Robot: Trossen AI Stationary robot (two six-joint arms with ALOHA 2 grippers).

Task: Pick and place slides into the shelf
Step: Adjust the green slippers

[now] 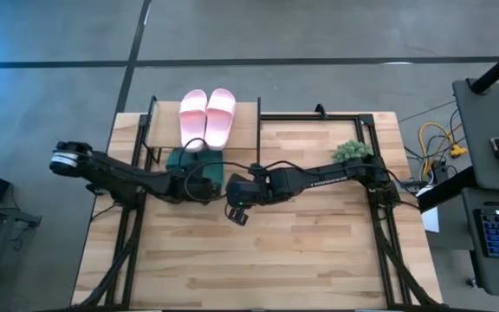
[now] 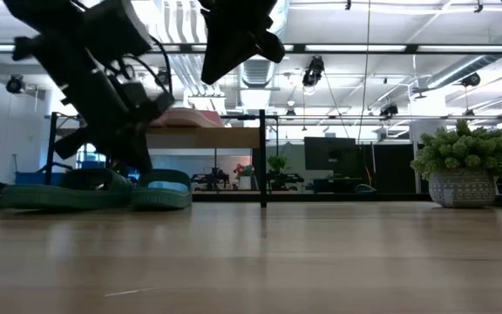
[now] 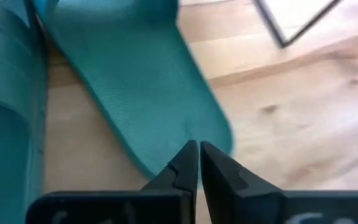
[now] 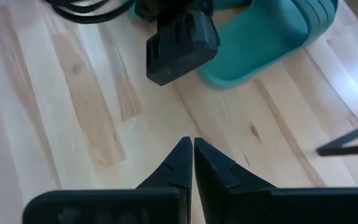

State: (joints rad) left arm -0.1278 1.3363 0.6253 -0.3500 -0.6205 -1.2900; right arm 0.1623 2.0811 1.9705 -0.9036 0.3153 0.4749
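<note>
Two pale pink slides (image 1: 206, 117) lie side by side on the shelf's top board (image 1: 248, 121), seen edge-on in the low view (image 2: 207, 138). Two dark green slides (image 1: 189, 163) rest sole-down on the table at the shelf's near side (image 2: 159, 190). My left gripper (image 3: 197, 155) is shut, its tips over the heel end of one green slide (image 3: 135, 81); the other green slide (image 3: 5, 124) lies beside it. My right gripper (image 4: 192, 149) is shut and hangs over bare table just right of the left gripper (image 1: 210, 180), touching nothing. My left gripper's shut fingertips (image 3: 188, 155) stand at the rounded heel edge (image 3: 216, 140) of a green slide, coming down at a slant from the near side. The slide lies flat on the table. The tips do not touch it.
A small potted plant (image 1: 353, 152) stands at the table's far right (image 2: 464, 170). The shelf's thin black post (image 2: 262, 157) stands right of the green slides. The left arm's camera block (image 4: 179, 43) sits close ahead of my right gripper. The near half of the wooden tabletop (image 1: 267, 260) is bare.
</note>
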